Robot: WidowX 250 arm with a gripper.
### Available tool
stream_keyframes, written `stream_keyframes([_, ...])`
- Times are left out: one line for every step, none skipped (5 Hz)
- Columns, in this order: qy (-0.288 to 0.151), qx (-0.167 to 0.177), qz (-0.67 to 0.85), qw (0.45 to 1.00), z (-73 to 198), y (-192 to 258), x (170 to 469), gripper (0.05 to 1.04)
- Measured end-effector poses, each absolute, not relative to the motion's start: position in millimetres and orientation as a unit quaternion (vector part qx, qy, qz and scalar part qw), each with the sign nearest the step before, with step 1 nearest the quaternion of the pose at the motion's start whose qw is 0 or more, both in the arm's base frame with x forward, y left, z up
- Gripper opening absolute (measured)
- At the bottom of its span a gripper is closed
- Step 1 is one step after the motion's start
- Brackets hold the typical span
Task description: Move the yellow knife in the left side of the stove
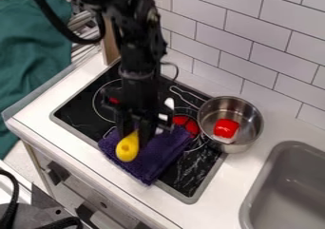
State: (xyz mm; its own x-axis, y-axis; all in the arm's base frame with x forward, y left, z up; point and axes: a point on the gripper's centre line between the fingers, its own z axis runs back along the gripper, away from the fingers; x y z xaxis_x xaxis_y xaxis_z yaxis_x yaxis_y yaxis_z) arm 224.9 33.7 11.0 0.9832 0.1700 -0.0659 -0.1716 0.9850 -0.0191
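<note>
Camera view: claw (134, 129) at yellow knife (128, 148), can't tell if clamped; purple cloth (158, 157) beneath, pot (244, 142) nearby.

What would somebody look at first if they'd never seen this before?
Probably the bright yellow knife, which stands out against the purple cloth on the black stove, with the end effector right at its upper end. Next might be the big black robot arm coming in from the top, then the shiny pot by the wall with a red thing inside.
</note>
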Motion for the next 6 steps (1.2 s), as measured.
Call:
stream_keyframes([0.007, -0.021, 0.12, 0.992, 26, 51, 248, 0.351])
stream_keyframes([0.016, -0.032, 0.166, 0.985, 14, 80, 261, 0.35])
stream_keyframes([0.026, -0.039, 0.185, 0.982, -4, 104, 275, 0.349])
stream_keyframes([0.016, -0.03, 0.198, 0.98, -20, 137, 286, 0.35])
stream_keyframes([-0.045, -0.006, 0.172, 0.984, -17, 161, 308, 0.349])
stream_keyframes([-0.067, 0.015, 0.149, 0.987, -15, 177, 327, 0.349])
